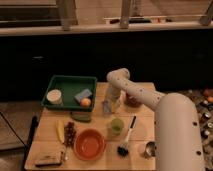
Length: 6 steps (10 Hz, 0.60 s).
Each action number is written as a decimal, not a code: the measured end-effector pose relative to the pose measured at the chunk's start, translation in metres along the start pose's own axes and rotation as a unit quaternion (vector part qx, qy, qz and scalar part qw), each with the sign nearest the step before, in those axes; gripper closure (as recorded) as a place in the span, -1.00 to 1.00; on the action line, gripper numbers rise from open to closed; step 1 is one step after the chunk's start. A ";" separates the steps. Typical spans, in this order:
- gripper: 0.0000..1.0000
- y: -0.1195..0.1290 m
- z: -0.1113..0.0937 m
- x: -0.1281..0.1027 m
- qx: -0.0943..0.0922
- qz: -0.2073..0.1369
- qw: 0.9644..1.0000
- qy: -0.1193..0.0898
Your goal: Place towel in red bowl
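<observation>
With the gripper point(110, 102) low at mid-table, just right of the green tray point(70, 78), against the towel point(107, 107); cannot tell whether clamped on it. Soft, limp, light cloth, likely to droop. Best pinched at a bunched fold for the carry near-left to the red bowl point(90, 145).

- You get a single view, up high and looking down and forward across the table point(145, 120) toward the dark counter point(60, 50) behind it.
- It sits mid-range: the whole tabletop fits, and the arm point(177, 130) fills the lower right.
- The gripper point(110, 102) lands near frame centre, just right of the green tray point(70, 78).
</observation>
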 end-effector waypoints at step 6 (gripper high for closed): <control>1.00 -0.003 -0.027 0.009 0.025 0.003 1.000 0.001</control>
